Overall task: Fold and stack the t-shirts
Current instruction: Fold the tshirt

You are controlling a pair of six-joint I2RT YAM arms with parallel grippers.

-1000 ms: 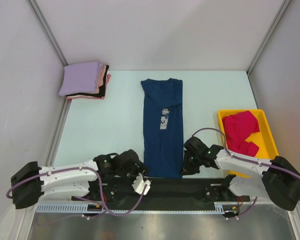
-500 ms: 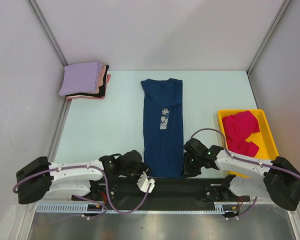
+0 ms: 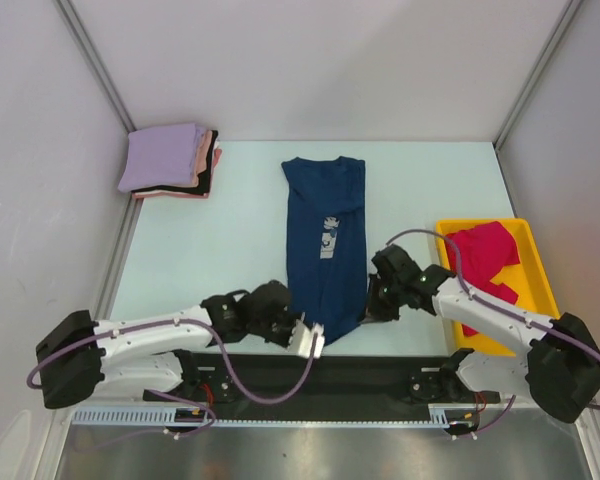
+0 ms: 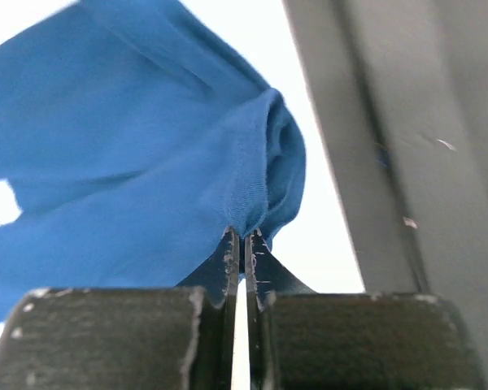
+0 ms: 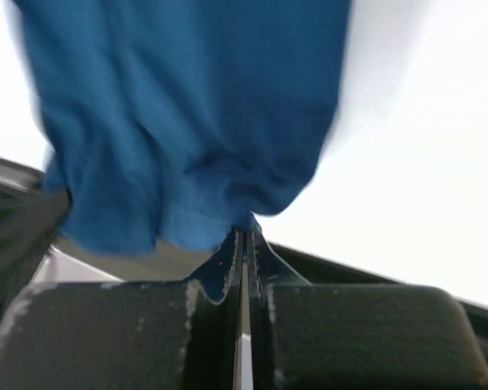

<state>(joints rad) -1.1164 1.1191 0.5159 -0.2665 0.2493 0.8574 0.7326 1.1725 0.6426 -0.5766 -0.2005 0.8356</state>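
You have one navy t-shirt (image 3: pixel 324 240) spread lengthwise down the middle of the table (image 3: pixel 210 260), collar toward the far edge and its small white print facing up. Its near hem is pinched at both corners. Your left gripper (image 3: pixel 294 324) is clamped tight on the near left corner, with the cloth bunched into a fold between the closed tips in the left wrist view (image 4: pixel 242 236). Your right gripper (image 3: pixel 372 306) is closed just as tightly on the near right corner (image 5: pixel 244 231). A second ago that hem lay flat and square at the near edge with both grippers beside it; now both arms have moved in toward the far edge, and the hem is drawn up and narrowed. One stack of folded t-shirts (image 3: pixel 170 160) sits in the far left corner, lavender on top with black and pink layers showing below; you cannot count them exactly. One yellow tray (image 3: pixel 533 266) sits at the right edge, holding a single crumpled crimson t-shirt (image 3: pixel 480 255).
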